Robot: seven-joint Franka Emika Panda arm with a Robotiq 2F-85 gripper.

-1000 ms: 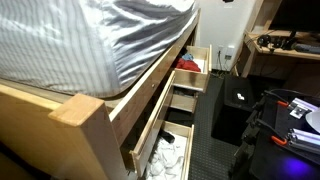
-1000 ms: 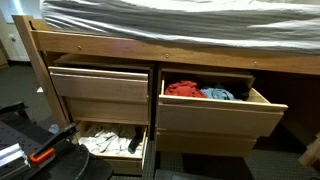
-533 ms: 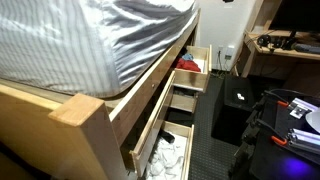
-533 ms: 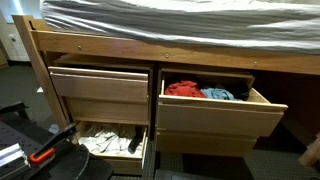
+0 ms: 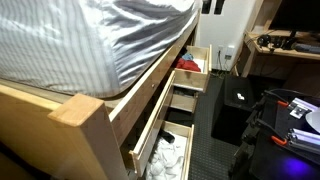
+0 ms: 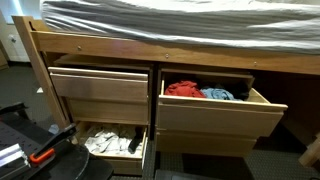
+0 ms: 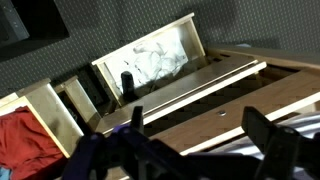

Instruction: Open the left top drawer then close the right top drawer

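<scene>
The left top drawer is a pale-wood front under the bed rail, nearly shut, and its contents are hidden. In the wrist view it lies as a long plank just ahead of my gripper. The gripper is open and empty, with its two dark fingers spread over the bed rail. The right top drawer stands pulled out with red and blue clothes in it. It also shows in an exterior view and, with its red contents, in the wrist view. In an exterior view only a dark bit of the arm shows.
The lower left drawer is pulled out and holds white rounded items; it also shows in the wrist view. A striped mattress overhangs the frame. A black box and equipment stand on the dark floor.
A dark part of the arm has come further into the top edge of an exterior view. The drawers have not moved.
</scene>
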